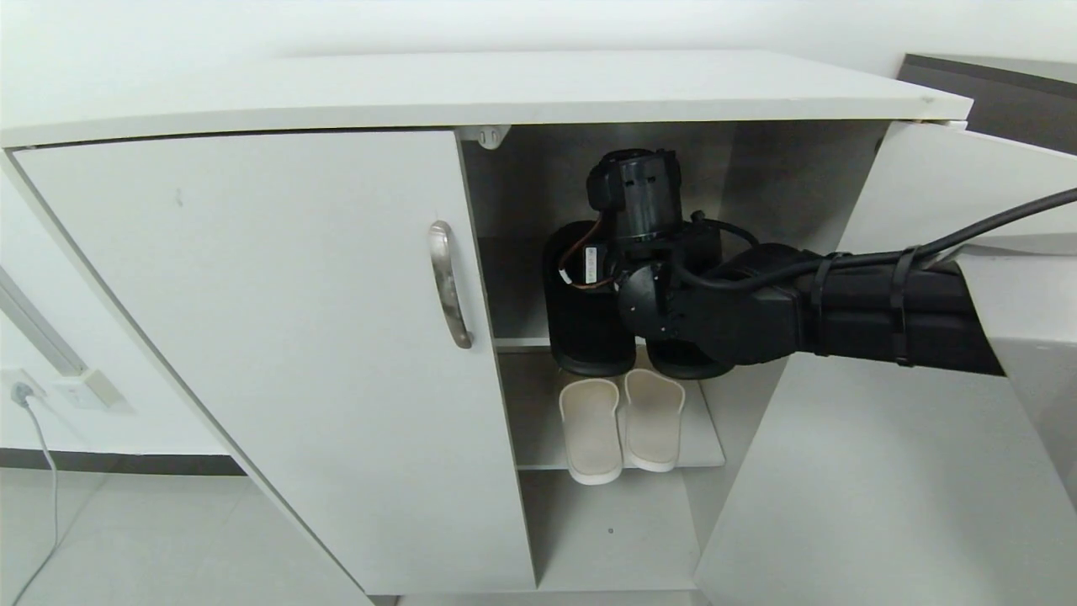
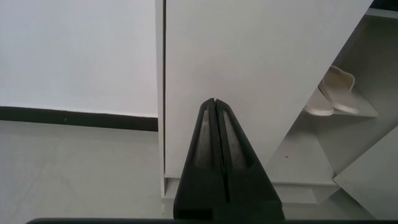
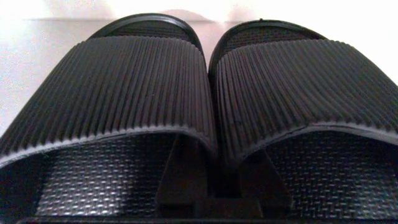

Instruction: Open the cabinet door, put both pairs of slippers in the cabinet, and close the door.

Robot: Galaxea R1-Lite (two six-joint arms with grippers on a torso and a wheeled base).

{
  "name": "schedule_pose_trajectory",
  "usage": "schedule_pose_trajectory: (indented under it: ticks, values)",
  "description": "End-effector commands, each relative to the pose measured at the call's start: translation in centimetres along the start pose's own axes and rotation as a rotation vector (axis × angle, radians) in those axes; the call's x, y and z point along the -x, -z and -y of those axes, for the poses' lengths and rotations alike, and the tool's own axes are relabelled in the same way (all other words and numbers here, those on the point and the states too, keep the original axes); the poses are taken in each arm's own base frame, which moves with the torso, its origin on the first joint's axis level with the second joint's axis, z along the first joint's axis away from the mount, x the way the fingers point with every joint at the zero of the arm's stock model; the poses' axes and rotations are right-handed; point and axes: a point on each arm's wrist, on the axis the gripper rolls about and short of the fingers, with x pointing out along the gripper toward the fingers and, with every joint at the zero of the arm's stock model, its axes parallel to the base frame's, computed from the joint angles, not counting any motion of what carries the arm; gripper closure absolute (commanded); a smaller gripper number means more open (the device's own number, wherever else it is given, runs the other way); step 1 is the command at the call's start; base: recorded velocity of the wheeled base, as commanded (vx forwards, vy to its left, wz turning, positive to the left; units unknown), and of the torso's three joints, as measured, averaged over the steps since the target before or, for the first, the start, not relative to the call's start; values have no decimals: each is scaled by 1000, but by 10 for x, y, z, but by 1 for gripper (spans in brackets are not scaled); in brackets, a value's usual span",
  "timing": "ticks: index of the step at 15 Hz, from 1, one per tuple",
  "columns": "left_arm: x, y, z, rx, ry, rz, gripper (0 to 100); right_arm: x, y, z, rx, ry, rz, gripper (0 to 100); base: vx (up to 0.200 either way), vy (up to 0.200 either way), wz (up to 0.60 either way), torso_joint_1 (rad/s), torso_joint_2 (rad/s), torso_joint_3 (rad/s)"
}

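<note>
The right end effector is squeezing the two black slippers together by their inner sides, so it is holding both at once. In the head view, in the middle of the frame, the right arm is reaching into the open half of the cabinet. The black slippers are lying side by side, with their long way pointing straight toward the back wall. Their near ends are sticking out a little past the front edge of the upper shelf. I cannot tell if they are resting on that shelf yet. So the next move is looking like a short push straight in, and then letting go. Just below, the white slippers are sitting as a pair on the lower shelf, pointing the same way. The open door is standing at the lower right of the frame, nearer the right arm. The closed door is covering the left half. The left end effector is pressed shut with nothing in it, low down and facing that closed door.
</note>
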Motion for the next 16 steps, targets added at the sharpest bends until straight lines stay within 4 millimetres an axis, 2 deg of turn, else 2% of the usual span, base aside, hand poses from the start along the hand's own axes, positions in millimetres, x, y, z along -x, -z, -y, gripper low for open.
schedule_pose_trajectory:
  ticks: [1,6,13,14,16]
  values:
    - [0,0,0,0,0,1,100,-7,2,-1,0,6,-1,100,0,0,0,0,0,0]
    - [0,0,0,0,-2,1,100,-20,6,5,6,24,-15,100,0,0,0,0,0,0]
    - [0,0,0,0,-2,-1,100,-20,6,5,3,24,-14,100,0,0,0,0,0,0]
    - [0,0,0,0,-2,-1,100,-20,6,5,0,24,-13,0,0,0,0,0,0,0]
    - [0,0,0,0,-2,-1,100,-21,9,5,8,25,-21,0,0,0,0,0,0,0]
